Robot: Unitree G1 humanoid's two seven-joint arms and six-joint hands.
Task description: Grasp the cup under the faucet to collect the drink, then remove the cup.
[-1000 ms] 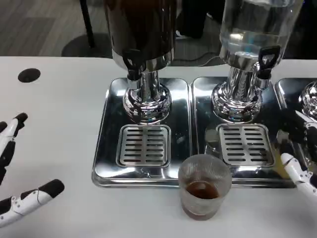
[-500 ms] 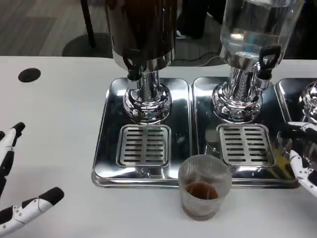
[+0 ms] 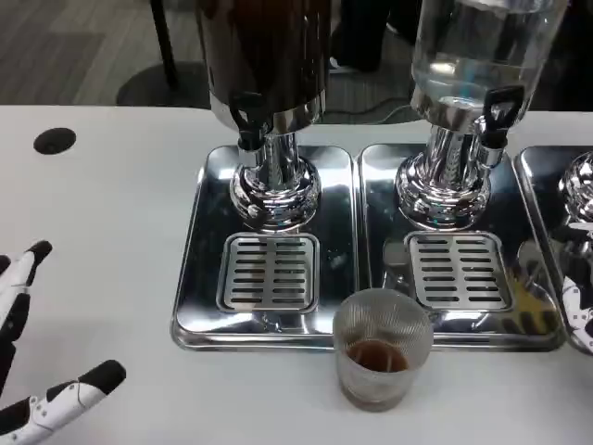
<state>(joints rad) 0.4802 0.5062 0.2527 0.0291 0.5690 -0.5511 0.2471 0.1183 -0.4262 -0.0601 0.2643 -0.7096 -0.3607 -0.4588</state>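
Left hand [image 3: 23, 352] spread wide over the white table [image 3: 102, 232], holding nothing. Right hand [image 3: 582, 311] barely visible at frame edge, grip impossible to judge. Ribbed cup [image 3: 382, 348] of dark drink standing free before the chrome trays [image 3: 269, 250].

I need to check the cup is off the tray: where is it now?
In the head view the cup, holding some dark drink, stands on the white table just in front of the two drip trays, at their shared front edge, right of center.
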